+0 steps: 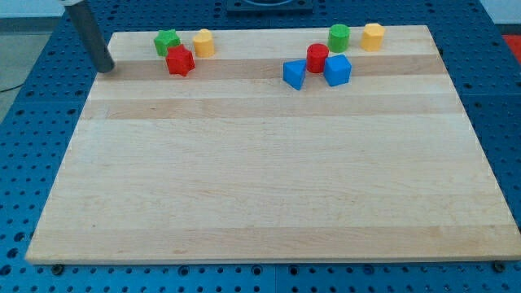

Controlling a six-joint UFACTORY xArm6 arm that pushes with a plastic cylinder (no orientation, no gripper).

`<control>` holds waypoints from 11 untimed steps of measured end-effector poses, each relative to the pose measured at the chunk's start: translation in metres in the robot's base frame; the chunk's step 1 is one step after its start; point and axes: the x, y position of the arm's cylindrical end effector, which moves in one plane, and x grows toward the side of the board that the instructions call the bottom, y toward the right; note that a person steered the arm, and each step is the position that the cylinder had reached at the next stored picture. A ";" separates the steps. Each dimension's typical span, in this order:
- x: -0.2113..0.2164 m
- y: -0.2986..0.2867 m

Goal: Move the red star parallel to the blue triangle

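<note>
The red star (180,61) lies near the board's top left, touching a green block (168,41) and close to a yellow block (203,42). The blue triangle (295,74) lies at the top, right of centre, next to a red cylinder (317,58) and a blue cube (337,70). My tip (106,68) rests at the board's top left edge, to the left of the red star and well apart from it.
A green cylinder (339,36) and a yellow block (373,37) stand near the top right. The wooden board (269,179) lies on a blue perforated table (24,163).
</note>
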 end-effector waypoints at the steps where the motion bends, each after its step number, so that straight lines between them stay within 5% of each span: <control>1: -0.003 0.025; 7: -0.029 0.079; 10: 0.009 0.166; 11: 0.009 0.154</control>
